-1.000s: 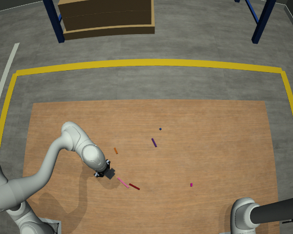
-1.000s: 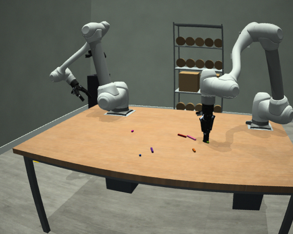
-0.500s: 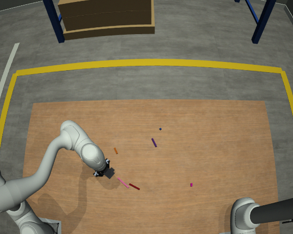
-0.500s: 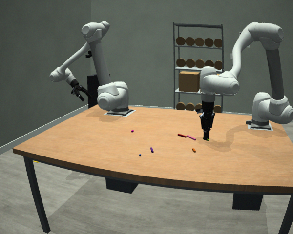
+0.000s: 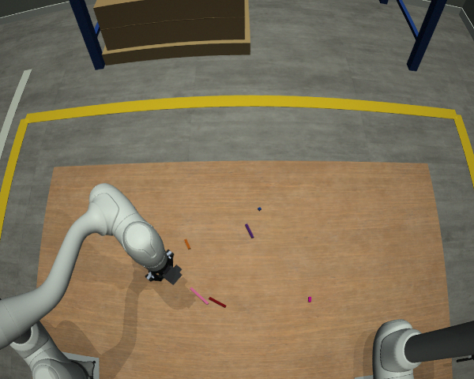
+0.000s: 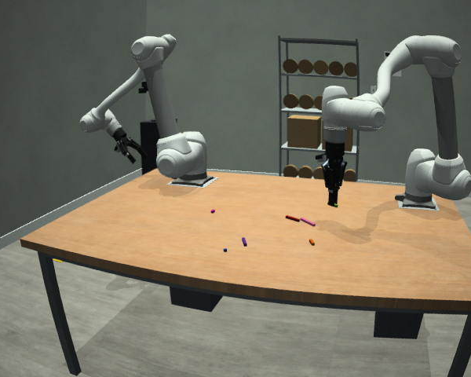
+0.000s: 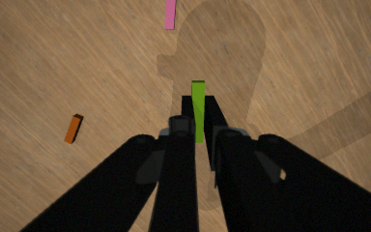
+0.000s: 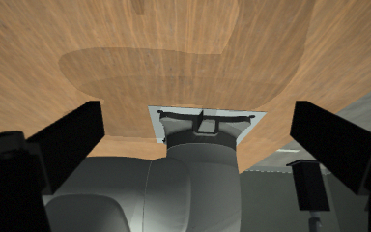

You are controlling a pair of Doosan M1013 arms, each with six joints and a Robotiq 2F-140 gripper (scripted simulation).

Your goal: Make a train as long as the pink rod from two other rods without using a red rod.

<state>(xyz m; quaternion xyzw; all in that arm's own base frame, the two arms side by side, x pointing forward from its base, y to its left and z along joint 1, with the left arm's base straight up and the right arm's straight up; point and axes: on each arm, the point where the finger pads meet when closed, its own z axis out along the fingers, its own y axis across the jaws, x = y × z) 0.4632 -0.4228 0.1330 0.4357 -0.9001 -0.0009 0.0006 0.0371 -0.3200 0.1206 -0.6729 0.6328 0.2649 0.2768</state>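
Observation:
My left gripper (image 5: 172, 274) (image 6: 332, 202) (image 7: 197, 111) is shut on the lime rod (image 6: 335, 205) (image 7: 198, 92) and holds it above the table; the top view hides the rod. The orange rod (image 5: 187, 244) (image 6: 312, 241) (image 7: 72, 130) lies flat, apart from the others. The pink rod (image 5: 199, 296) (image 6: 308, 221) (image 7: 170, 14) lies flat near the lime rod. The purple rod (image 5: 249, 230) (image 6: 244, 241), blue rod (image 5: 259, 208) (image 6: 225, 250) and magenta rod (image 5: 310, 299) (image 6: 213, 210) lie separately. My right gripper (image 6: 138, 157) (image 8: 197, 118) is open and empty, beyond the table edge.
The red rod (image 5: 217, 302) (image 6: 292, 217) lies close to one end of the pink rod, at a slight angle to it. The bases of both arms stand along one long side of the table (image 5: 331, 196) (image 6: 146, 243).

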